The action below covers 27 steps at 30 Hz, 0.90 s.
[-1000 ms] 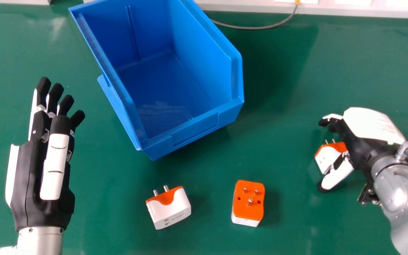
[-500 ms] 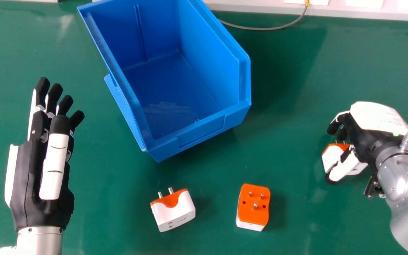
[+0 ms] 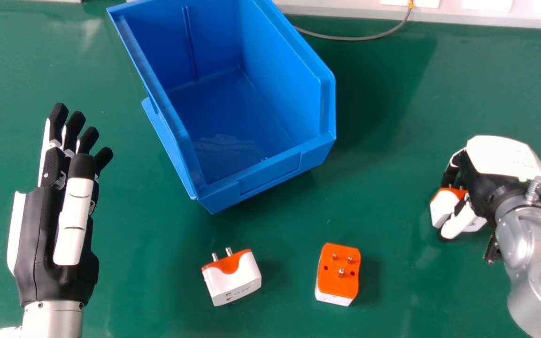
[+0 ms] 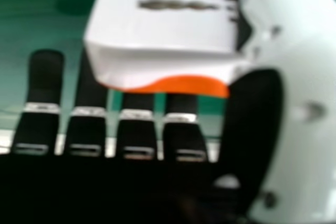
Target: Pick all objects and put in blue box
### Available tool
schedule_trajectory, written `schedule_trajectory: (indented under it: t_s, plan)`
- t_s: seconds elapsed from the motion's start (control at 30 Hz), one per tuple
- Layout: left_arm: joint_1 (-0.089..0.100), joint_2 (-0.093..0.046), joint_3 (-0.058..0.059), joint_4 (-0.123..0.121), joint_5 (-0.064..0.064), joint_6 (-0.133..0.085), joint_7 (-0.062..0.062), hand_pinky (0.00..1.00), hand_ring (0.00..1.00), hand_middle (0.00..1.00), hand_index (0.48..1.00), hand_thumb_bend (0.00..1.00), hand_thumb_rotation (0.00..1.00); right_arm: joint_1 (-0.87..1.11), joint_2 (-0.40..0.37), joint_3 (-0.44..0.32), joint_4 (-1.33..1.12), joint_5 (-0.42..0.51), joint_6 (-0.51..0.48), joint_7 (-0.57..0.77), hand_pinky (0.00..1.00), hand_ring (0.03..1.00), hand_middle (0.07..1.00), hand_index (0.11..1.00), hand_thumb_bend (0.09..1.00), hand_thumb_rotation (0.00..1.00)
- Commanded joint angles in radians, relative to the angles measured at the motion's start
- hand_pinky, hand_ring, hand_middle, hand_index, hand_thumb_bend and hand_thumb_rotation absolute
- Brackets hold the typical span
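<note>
My right hand (image 3: 505, 157) curls round a plug (image 3: 443, 206), thumb on its near side; its long axis runs left-right, prongs towards the bench's (image 3: 383, 108) far edge. Leftward lie the box (image 3: 270, 171), then my straight-fingered left hand (image 3: 54, 244).

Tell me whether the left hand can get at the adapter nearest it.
Probably yes. The left hand is open and holds nothing, and nothing stands between it and the nearest adapter; the blue box sits farther forward, off that path. How far the arm can stretch, I cannot tell.
</note>
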Motion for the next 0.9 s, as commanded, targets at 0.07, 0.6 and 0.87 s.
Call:
schedule_trajectory:
  t_s: [0.07, 0.6, 0.87]
  plan:
    - [-0.002, 0.007, -0.001, -0.012, 0.005, -0.016, -0.003, 0.92, 0.96, 0.98, 0.980, 0.74, 0.76, 0.051, 0.002, -0.023, 0.000, 0.036, -0.022, -0.010, 0.48, 0.571, 0.578, 0.569, 0.563, 0.01]
    - [-0.001, 0.003, -0.003, -0.016, 0.000, -0.005, 0.000, 0.92, 0.96, 0.99, 0.981, 0.75, 0.77, 0.137, 0.032, -0.100, -0.056, 0.126, -0.223, -0.239, 0.42, 0.529, 0.565, 0.537, 0.539, 0.00]
    - [-0.006, -0.001, -0.004, -0.007, -0.005, -0.014, -0.003, 0.92, 0.96, 0.99, 0.982, 0.74, 0.77, 0.163, 0.073, -0.121, -0.035, 0.124, -0.349, -0.411, 0.39, 0.494, 0.546, 0.527, 0.523, 0.00]
